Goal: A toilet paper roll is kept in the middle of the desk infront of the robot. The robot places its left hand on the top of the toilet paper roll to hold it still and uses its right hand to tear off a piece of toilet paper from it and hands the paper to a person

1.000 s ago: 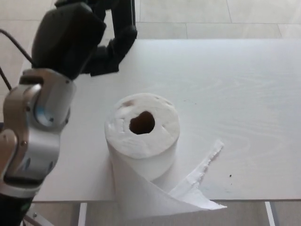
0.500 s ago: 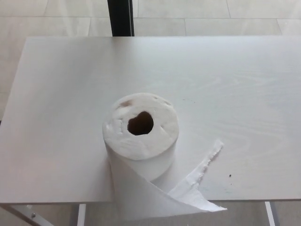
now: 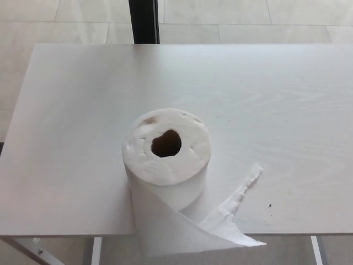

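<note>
A white toilet paper roll (image 3: 166,152) stands upright near the front middle of the white desk (image 3: 265,99), its dark core hole facing up. A loose tail of paper (image 3: 220,223) runs from the roll's base over the desk's front edge and out to the right, ending in a ragged torn strip. Neither of my hands shows in the head view.
A dark vertical post (image 3: 144,21) rises behind the desk's far edge. Pale tiled floor (image 3: 276,16) lies beyond the desk. A metal desk leg (image 3: 33,251) shows at the lower left.
My left arm and hand, which filled the upper left a second ago, have left the picture. The roll and its tail have stayed in place.
</note>
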Available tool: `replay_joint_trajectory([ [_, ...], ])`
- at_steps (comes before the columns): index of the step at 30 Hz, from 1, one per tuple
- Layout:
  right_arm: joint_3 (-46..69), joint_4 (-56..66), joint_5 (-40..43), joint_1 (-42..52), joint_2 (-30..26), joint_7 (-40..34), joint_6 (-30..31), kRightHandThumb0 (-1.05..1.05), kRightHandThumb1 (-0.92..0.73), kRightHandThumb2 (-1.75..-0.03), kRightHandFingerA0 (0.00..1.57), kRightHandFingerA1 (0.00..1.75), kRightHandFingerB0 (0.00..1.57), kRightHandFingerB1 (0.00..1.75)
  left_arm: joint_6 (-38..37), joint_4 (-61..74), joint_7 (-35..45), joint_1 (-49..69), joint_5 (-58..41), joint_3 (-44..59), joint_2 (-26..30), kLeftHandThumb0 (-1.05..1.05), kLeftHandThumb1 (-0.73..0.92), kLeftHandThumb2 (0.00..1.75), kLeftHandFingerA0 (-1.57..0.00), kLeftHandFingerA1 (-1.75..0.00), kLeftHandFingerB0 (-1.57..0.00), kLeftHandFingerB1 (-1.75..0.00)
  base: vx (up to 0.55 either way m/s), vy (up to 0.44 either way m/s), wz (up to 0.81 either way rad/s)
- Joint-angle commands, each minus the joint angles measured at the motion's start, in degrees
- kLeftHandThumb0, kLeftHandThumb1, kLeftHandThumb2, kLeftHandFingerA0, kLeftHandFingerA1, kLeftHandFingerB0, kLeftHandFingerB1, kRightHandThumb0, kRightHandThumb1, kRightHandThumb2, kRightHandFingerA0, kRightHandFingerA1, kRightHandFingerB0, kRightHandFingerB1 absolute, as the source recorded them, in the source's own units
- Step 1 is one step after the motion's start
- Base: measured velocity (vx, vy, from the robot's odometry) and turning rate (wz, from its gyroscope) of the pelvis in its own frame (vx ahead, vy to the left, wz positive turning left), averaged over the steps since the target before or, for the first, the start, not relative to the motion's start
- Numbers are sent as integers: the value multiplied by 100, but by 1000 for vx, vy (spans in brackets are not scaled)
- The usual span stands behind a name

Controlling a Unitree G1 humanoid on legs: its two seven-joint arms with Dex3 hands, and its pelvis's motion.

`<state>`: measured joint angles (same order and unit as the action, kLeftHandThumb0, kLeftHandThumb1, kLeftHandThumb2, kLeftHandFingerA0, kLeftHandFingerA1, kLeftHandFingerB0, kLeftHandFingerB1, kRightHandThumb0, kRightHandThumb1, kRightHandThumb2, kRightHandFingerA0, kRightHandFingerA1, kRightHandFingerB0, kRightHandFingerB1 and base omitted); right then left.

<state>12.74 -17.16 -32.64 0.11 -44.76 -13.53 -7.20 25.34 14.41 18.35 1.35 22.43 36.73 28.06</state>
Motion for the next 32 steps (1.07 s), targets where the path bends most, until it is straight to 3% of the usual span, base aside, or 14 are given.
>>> replay_joint_trajectory([
  [1, 3123, -2338, 2542, 1236, -238, 480, 104, -102, -73, -107, 0, 25, 0, 10, -2541, -4883, -288, 2817, -2203, 3034, -416, -90, 91, 68, -17, -55, -2, -39, 0, 0, 0],
  [4, 3497, -2617, 2854, 1139, 164, -1, 266, -88, -63, -101, 0, 31, 0, 24, -2573, -5589, -603, 2615, -2206, 2825, -408, -88, 72, 110, -10, -58, -2, -42, 0, 0, 0],
  [7, 4035, -2621, 3434, 902, 586, -176, 464, -63, -75, -66, 0, 31, 11, 30, -2180, -5702, -674, 2297, -2467, 2999, -478, -88, 91, 68, -16, -57, -3, -41, 0, 0, 0],
  [11, 4538, -2888, 3911, 690, 945, -408, 564, -66, -62, -100, 1, 42, 1, 31, -1882, -5969, -1072, 1815, -2739, 3178, -679, -84, 73, 107, -96, -104, -4, -47, 0, 0, 0],
  [12, 4609, -2930, 3958, 680, 1044, -502, 563, -67, -62, -101, 2, 44, 2, 33, -1815, -5983, -1158, 1720, -2794, 3206, -790, -79, 92, 68, -96, -109, -5, -48, 0, 0, 0],
  [15, 4685, -3043, 3933, 642, 1330, -702, 614, -60, -83, -65, 0, 47, 10, 30, -1945, -6073, -1308, 1705, -2547, 2844, -1136, -79, 92, 70, -54, -111, -10, -58, 0, 0, 0],
  [16, 4686, -3192, 3868, 629, 1341, -771, 662, -59, -82, -65, 1, 51, 12, 30, -1953, -6165, -1353, 1812, -2234, 2510, -1141, -72, 69, 112, -74, -108, -7, -57, 0, 0, 0],
  [17, 4690, -3325, 3802, 605, 1375, -918, 638, -59, -80, -64, 7, 62, 15, 33, -2032, -6299, -1386, 1888, -2040, 2294, -1117, -75, 87, 68, -87, -136, -22, -61, 0, 0, 0],
  [20, 4773, -3564, 3859, 533, 1611, -984, 309, -56, -77, -64, 5, 65, 16, 38, -2465, -6700, -1225, 2169, -1788, 1963, -998, -75, 85, 65, -64, -104, -25, -59, 0, 0, 0],
  [21, 4864, -3613, 4059, 533, 1778, -697, 173, -56, -56, -88, 51, 99, 17, 53, -2412, -6822, -1214, 2249, -1707, 1873, -935, -73, 85, 65, -49, -86, -29, -60, 0, 0, 0],
  [25, 4794, -4002, 3986, 689, 1756, 33, 417, -54, -59, -60, 86, 141, 27, 46, -2323, -7187, -996, 2338, -1762, 1801, -754, -63, 81, 64, -38, -68, -27, -56, 0, 0, 0],
  [26, 4676, -4127, 3871, 794, 1625, 392, 720, -62, -53, -87, 57, 93, 16, 50, -2344, -7358, -905, 2367, -1776, 1777, -685, -61, 78, 63, -39, -69, -31, -56, 0, 0, 0],
  [30, 3650, -4661, 2993, 1090, 1043, 2014, 1725, -47, -62, -58, 67, 80, 42, 50, -2609, -7797, -738, 2319, -1790, 1622, -544, -58, 71, 60, -65, -64, -41, -53, 0, 0, 0],
  [32, 3224, -4689, 2666, 1222, 971, 2418, 1515, -46, -43, -87, 68, 77, 54, 65, -2685, -7832, -742, 2302, -1735, 1528, -509, -53, 53, 97, -68, -74, -34, -59, 0, 0, 0],
])
